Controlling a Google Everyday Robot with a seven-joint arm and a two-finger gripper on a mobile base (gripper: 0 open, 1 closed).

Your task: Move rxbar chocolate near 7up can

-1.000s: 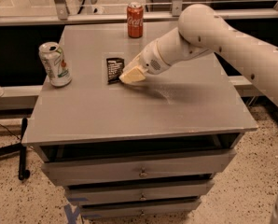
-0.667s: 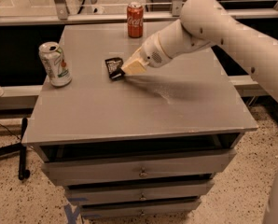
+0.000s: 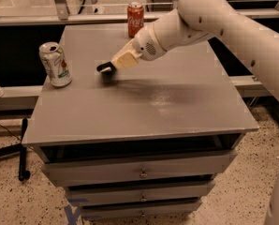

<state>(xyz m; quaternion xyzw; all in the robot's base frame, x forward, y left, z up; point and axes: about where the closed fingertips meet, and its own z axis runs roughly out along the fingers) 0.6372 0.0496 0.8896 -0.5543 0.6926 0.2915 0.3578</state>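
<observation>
The rxbar chocolate (image 3: 105,68) is a flat black wrapper, seen nearly edge-on, sticking out past my fingertips, held just above the grey tabletop (image 3: 144,102) left of its middle. My gripper (image 3: 112,64) is shut on the bar's right end, with the white arm reaching in from the upper right. The 7up can (image 3: 55,64) stands upright near the table's left edge, silvery-white with green and red marks, about a can's height to the left of the bar.
A red cola can (image 3: 135,19) stands at the table's back edge behind my wrist. The table is a drawer cabinet with drawers (image 3: 139,170) below. A rail and glass lie behind it; speckled floor lies in front.
My gripper has carried the bar left and slightly up off the table, from the table's middle toward the 7up can. The cans have not moved.
</observation>
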